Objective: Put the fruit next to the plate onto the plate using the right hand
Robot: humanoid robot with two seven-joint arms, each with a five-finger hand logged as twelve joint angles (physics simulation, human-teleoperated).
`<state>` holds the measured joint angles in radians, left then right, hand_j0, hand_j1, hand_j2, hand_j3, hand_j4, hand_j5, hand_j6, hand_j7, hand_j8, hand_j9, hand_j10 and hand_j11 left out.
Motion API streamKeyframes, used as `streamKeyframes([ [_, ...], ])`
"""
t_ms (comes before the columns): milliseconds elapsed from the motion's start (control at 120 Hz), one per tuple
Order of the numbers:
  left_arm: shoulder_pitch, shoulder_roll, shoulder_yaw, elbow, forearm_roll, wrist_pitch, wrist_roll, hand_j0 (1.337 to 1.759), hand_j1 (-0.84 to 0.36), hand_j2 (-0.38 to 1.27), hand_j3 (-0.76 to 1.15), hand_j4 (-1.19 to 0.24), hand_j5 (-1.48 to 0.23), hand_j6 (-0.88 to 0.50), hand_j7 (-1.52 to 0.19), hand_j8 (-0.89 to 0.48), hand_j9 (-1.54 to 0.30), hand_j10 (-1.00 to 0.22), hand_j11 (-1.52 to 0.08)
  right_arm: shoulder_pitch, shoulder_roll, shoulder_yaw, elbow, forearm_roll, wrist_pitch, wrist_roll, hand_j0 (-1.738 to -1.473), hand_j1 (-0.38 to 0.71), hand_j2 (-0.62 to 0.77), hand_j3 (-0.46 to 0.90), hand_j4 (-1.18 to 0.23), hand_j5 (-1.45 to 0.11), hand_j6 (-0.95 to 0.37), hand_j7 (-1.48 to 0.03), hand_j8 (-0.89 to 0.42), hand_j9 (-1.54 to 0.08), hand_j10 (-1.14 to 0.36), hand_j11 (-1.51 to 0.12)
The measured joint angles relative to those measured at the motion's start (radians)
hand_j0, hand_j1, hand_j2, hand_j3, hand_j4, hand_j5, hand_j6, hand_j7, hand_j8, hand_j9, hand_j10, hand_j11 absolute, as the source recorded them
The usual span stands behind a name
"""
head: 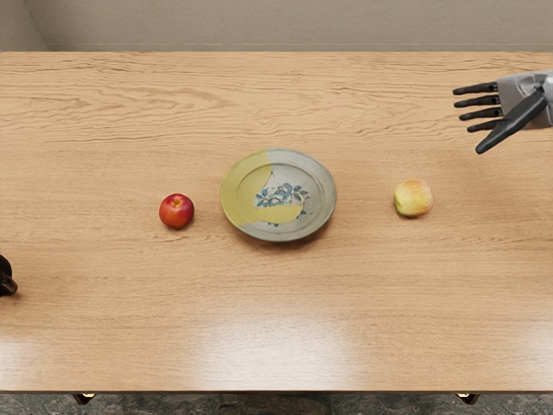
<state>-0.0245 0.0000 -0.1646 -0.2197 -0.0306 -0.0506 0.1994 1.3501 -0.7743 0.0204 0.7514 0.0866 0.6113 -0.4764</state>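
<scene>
You have the right hand [508,105] hovering over the far right corner of the table [276,333]. Its dark fingers [473,101] are spread and point toward the middle, the thumb angles down, and it holds nothing. The palm casing is grey and hard-edged; the digits are slim and black.

Two fruits flank the plate [320,176], both resting on the wood and clear of its rim. On your right is a yellow-green fruit [413,197] — round, matte, with a faint blush — on the table nearer you than the hand and well apart from it. On the other side sits a red apple [176,211], glossy and smaller-looking.

The plate is a shallow round dish, grey-glazed with a mustard patch across its left half and a blue floral motif at the centre.

The tabletop is pale wood with long grain running side to side — a soft sheen shows near the front edge. A plain beige wall [276,22] runs behind it, and mottled dark floor [259,405] shows below.

At the left edge you see a dark bit of the left hand [5,277]; its pose can't be read.
</scene>
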Motion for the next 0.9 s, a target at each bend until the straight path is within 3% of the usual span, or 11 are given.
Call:
streamKeyframes([
  [217, 0.000, 0.000, 0.000, 0.000, 0.000, 0.000, 0.000, 1.658, 0.35, 0.00, 0.00, 0.00, 0.00, 0.00, 0.00, 0.00, 0.00, 0.00, 0.00, 0.008, 0.009, -0.015, 0.001, -0.031, 0.000, 0.000, -1.658, -0.33, 0.00, 0.00, -0.01, -0.02, -0.01, -0.02, -0.01, -0.02, -0.01, -0.02],
  [350, 0.001, 0.000, 0.000, 0.000, 0.000, 0.000, 0.000, 1.658, 0.35, 0.00, 0.00, 0.00, 0.00, 0.00, 0.00, 0.00, 0.00, 0.00, 0.00, 0.122, 0.118, -0.164, 0.000, -0.065, 0.000, 0.000, -1.658, -0.33, 0.00, 0.00, -0.01, -0.02, -0.01, -0.02, -0.01, -0.02, -0.01, -0.02],
  [483, 0.000, 0.000, 0.000, 0.000, 0.000, 0.000, 0.000, 1.658, 0.35, 0.00, 0.00, 0.00, 0.00, 0.00, 0.00, 0.00, 0.00, 0.00, 0.00, 0.227, 0.243, -0.299, 0.021, -0.072, 0.000, -0.085, -1.658, -0.33, 0.00, 0.00, -0.02, -0.02, -0.02, -0.02, -0.02, -0.02, -0.01, -0.02],
  [633, 0.000, 0.000, 0.000, 0.000, 0.000, 0.000, 0.000, 1.658, 0.35, 0.00, 0.00, 0.00, 0.00, 0.00, 0.00, 0.00, 0.00, 0.00, 0.00, 0.313, 0.339, -0.352, 0.103, -0.072, 0.000, -0.123, -1.658, -0.33, 0.00, 0.00, -0.02, -0.02, -0.02, -0.02, -0.02, -0.02, -0.02, -0.02],
  [717, 0.000, 0.000, 0.000, 0.000, 0.000, 0.000, 0.000, 1.658, 0.35, 0.00, 0.00, 0.00, 0.00, 0.00, 0.00, 0.00, 0.00, 0.00, 0.00, 0.360, 0.346, -0.378, 0.193, -0.073, -0.026, -0.129, -1.658, -0.33, 0.00, 0.00, -0.02, -0.02, -0.02, -0.02, -0.02, -0.02, -0.02, -0.02],
  [900, 0.000, 0.000, 0.000, 0.000, 0.000, 0.000, 0.000, 1.658, 0.35, 0.00, 0.00, 0.00, 0.00, 0.00, 0.00, 0.00, 0.00, 0.00, 0.00, 0.436, 0.297, -0.459, 0.442, -0.074, -0.388, -0.134, -1.658, -0.33, 0.00, 0.00, -0.02, -0.02, -0.02, -0.02, -0.02, -0.02, -0.02, -0.02],
])
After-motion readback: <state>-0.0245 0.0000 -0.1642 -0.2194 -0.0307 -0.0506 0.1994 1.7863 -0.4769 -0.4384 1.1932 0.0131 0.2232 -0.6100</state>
